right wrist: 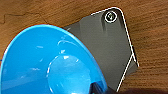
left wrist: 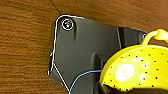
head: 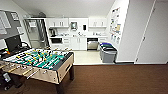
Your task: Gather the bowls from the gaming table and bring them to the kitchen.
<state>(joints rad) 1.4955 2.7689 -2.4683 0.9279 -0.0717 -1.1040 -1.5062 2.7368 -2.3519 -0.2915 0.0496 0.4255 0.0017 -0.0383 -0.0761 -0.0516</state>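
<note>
- Ahead across the room, the kitchen point(head: 77, 35) opens up: white wall and base cabinets, a white counter point(head: 75, 36), a dark dishwasher point(head: 92, 44) set in the base row.
- On the pale kitchen floor point(head: 86, 57) there is open room between the cabinets and the edge of the brown carpet point(head: 112, 80).
- Two grey bins point(head: 108, 52) stand side by side against the white wall at the right edge of the kitchen opening, narrowing that side.
- One table-football table point(head: 40, 66) stands on the carpet to the left, its near corner jutting toward the middle; the carpet to its right is open as far as the white wall and a closed door point(head: 155, 32).
- A dark monitor point(head: 13, 43) sits beyond the table at the far left.
- One yellow-green bowl point(left wrist: 136, 71) with small holes and a loop handle sits close under the left wrist camera, above brown wood-grain floor point(left wrist: 25, 50); I cannot tell how the left jaws stand.
- One blue bowl point(right wrist: 47, 62) sits close under the right wrist camera, over the same kind of floor; I cannot tell how the right jaws stand.
- Bowls counted: two, one at each wrist.
</note>
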